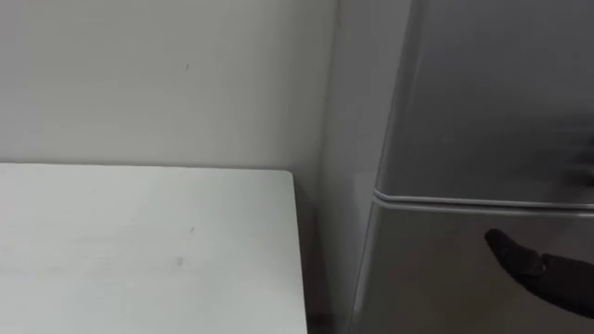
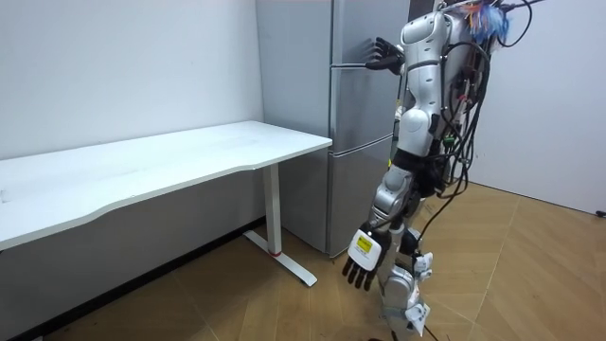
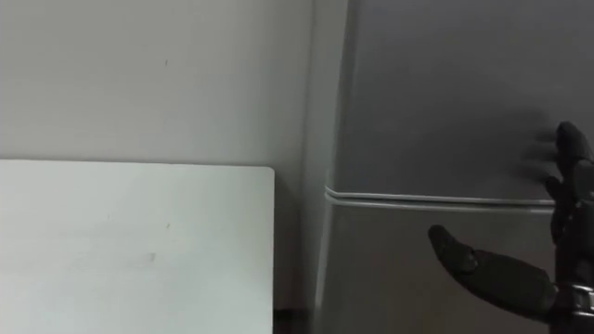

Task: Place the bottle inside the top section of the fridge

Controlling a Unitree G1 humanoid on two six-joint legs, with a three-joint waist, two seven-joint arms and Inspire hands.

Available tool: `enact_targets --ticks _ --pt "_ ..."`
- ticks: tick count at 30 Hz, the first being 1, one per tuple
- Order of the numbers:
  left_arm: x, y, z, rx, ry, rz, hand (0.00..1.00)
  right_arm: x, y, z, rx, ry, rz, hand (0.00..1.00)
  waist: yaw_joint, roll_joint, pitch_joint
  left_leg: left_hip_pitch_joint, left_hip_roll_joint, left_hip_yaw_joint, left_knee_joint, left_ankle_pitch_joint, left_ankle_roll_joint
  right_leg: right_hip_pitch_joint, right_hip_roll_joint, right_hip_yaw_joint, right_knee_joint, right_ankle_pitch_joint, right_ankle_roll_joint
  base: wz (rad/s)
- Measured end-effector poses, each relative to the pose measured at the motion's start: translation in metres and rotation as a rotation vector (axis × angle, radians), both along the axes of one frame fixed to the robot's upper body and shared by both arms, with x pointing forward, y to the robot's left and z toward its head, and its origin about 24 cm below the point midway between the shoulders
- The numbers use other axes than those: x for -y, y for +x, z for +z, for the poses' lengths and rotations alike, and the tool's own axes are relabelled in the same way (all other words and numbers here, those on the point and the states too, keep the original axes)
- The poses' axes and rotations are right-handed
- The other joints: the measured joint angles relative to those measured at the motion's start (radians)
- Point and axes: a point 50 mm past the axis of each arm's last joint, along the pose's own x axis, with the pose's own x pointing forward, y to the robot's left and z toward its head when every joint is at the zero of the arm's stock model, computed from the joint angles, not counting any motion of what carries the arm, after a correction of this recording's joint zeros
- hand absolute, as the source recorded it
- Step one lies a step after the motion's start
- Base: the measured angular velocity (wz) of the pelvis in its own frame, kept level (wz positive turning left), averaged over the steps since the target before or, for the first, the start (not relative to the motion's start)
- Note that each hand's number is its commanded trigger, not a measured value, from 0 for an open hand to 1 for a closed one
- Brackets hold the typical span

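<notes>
while the robot stands close before the fridge [image 2: 355, 170], at the right end of the white worktop [image 1: 139, 250], where the bottle is i cannot tell: neither hand has it, and the stretch of worktop on the left, set against the pale wall [image 1: 139, 74], carries nothing. the left hand [image 2: 363, 268] hangs low at the robot's side, loose and relaxed, holding nothing. just right of the worktop's end rises the grey fridge, both doors closed, a bright seam [image 3: 418, 197] running between the upper door [image 3: 445, 93] and the lower door [image 1: 427, 278]. furthest right, the right hand [image 3: 529, 283] is up at the height of that seam, spread wide and empty, thumb out toward the left, fingers [image 3: 571, 158] reaching over the foot of the upper door; whether they touch it i cannot tell. by my judgement a bottle will be stiff, smooth and round, so apt to slip or roll, light if empty and weightier if full; glass would break on a knock. the sound hold is thumb and fingers wrapped round the body near its middle, below the neck, not by the cap. its long axis runs base to cap; which way it points now cannot be told, but it should go onto the upper shelf upright, cap up, once that door is opened.
</notes>
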Motion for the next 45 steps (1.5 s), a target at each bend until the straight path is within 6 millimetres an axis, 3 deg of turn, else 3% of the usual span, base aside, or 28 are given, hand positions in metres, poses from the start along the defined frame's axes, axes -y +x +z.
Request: enact_targets --ticks 23,34,36,40,45 --pt "0.001 0.002 0.0 -0.006 0.001 -0.027 0.0 -0.023 0.006 -0.008 -0.011 0.023 0.155 0.0 0.0 0.008 0.0036 0.0 0.001 -0.003 0.011 0.0 0.0 0.005 0.0 -0.001 -0.002 0.014 -0.003 0.0" --pt "-0.001 -0.006 0.001 -0.013 0.008 0.011 0.0 -0.015 0.005 -0.007 -0.002 0.054 0.136 0.0 -0.012 0.009 0.0046 0.0 0.002 -0.018 0.013 0.0 0.0 0.019 -0.002 -0.013 -0.019 0.016 -0.001 0.04" --pt "-0.001 -0.008 0.001 -0.017 0.009 0.014 0.0 -0.009 0.004 -0.008 -0.001 0.08 0.115 0.0 -0.03 0.01 0.0041 0.0 0.001 -0.035 0.014 0.0 0.001 0.034 -0.002 -0.023 -0.028 0.02 0.002 0.19" --pt "-0.005 -0.012 0.003 -0.013 0.021 0.05 0.0 0.02 0.003 -0.01 -0.01 0.083 0.012 0.0 -0.029 0.003 0.0005 0.001 0.001 -0.041 0.011 -0.001 0.002 0.044 0.0 -0.025 -0.042 0.022 0.005 0.08" --pt "-0.006 -0.014 0.003 -0.01 0.017 0.067 0.0 0.041 -0.002 -0.009 -0.002 0.116 -0.096 0.0 -0.03 0.001 -0.001 0.001 0.002 -0.04 0.013 -0.001 0.002 0.051 0.0 -0.035 -0.056 0.022 0.006 0.05"
